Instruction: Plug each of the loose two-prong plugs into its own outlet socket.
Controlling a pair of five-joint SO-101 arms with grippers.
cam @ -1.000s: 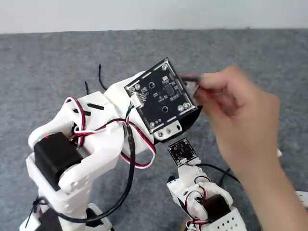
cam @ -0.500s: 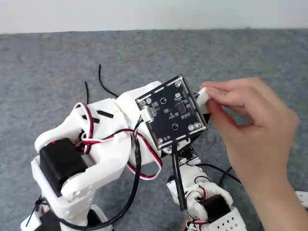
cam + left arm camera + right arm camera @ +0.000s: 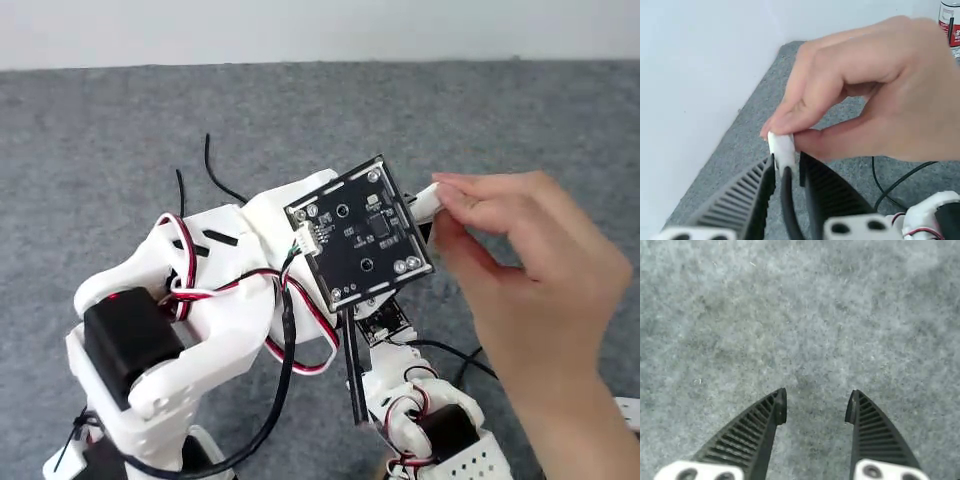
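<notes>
left gripper (image 3: 786, 160): narrow, jaws pinched on plug (image 3: 781, 147) at the tips
plug: raised off mat (image 3: 100, 130), right of centre; long axis in line with the jaws
cord (image 3: 786, 205): runs back between the jaws toward the wrist
hand (image 3: 875, 100): person's, in from the right, thumb and finger on the plug's far end
right gripper (image 3: 816, 407): wide, nothing in it, low over mat, near side
call: left arm is nearer and has the plug; hand must let go first

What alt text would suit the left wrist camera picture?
A person's hand pinches a small white plug held at the tips of the left gripper, and the black cord runs back between its ribbed fingers. Grey carpet and a white wall lie behind.
</notes>
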